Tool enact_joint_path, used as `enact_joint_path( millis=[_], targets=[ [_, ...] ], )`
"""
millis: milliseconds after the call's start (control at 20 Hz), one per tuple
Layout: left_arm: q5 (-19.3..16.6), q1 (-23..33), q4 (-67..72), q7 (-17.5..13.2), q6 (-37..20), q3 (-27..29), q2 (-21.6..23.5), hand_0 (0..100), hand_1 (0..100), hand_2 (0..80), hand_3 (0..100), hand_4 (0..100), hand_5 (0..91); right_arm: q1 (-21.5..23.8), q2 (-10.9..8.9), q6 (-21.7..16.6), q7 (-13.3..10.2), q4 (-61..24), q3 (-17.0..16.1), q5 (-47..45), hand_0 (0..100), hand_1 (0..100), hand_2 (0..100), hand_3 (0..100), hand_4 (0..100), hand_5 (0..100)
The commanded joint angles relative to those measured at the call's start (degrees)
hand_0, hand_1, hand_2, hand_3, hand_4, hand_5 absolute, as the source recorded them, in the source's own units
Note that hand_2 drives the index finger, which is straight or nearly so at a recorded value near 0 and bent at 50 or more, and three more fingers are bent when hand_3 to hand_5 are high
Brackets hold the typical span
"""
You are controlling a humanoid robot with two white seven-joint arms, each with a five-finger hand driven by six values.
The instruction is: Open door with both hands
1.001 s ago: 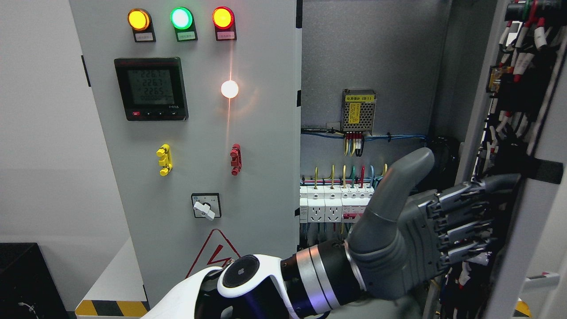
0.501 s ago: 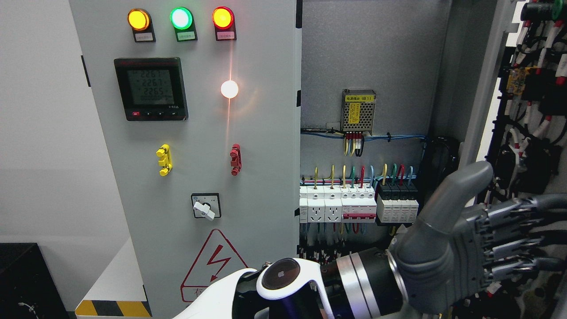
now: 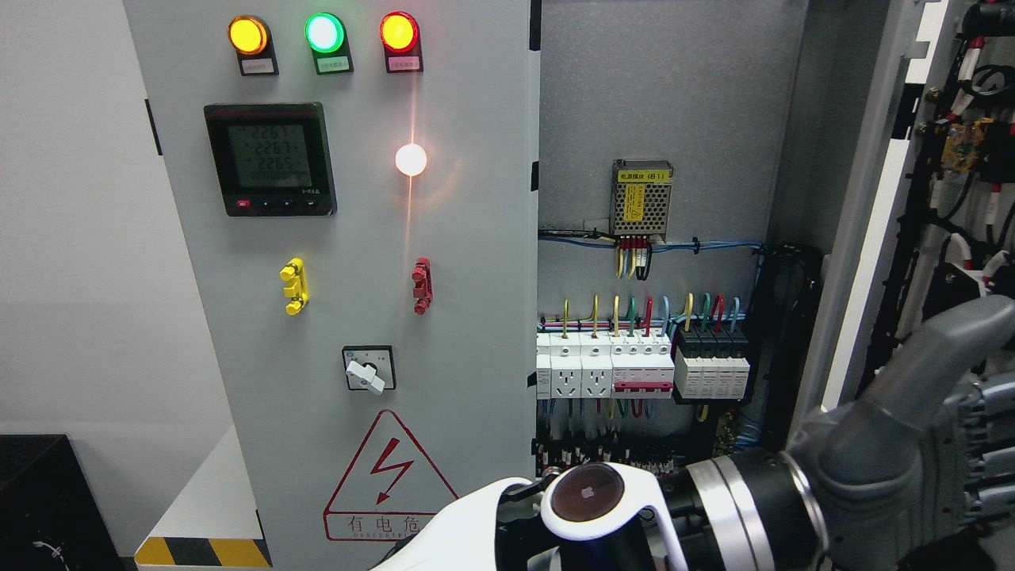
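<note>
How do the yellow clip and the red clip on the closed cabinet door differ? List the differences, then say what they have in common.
Colour: the yellow clip is bright yellow; the red clip is dark red.
Place: the yellow clip sits under the meter; the red clip sits under the glowing white lamp, nearer the door's edge.
Look: the yellow clip shows wider, the red narrower.
Shared: both stand upright at about the same height, with a similar notched shape.

Matt grey plastic hand (image 3: 912, 460)

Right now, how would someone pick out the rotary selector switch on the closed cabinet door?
Find the closed grey door with three lamps on top. Below the digital meter, above the lightning warning triangle, sits the selector switch: the only black square with a white knob.
</note>
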Motion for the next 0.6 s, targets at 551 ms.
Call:
enact_joint_path(
  millis=[551],
  targets=[
    [-0.1, -3.7, 7.6, 0.0, -0.5, -3.1, -6.5, 0, 0, 0.0, 0, 0, 0.0, 0.0, 0.0, 0.0, 0.0, 0.0, 0.0, 0.0, 19, 0, 0, 0, 0, 0]
  ],
)
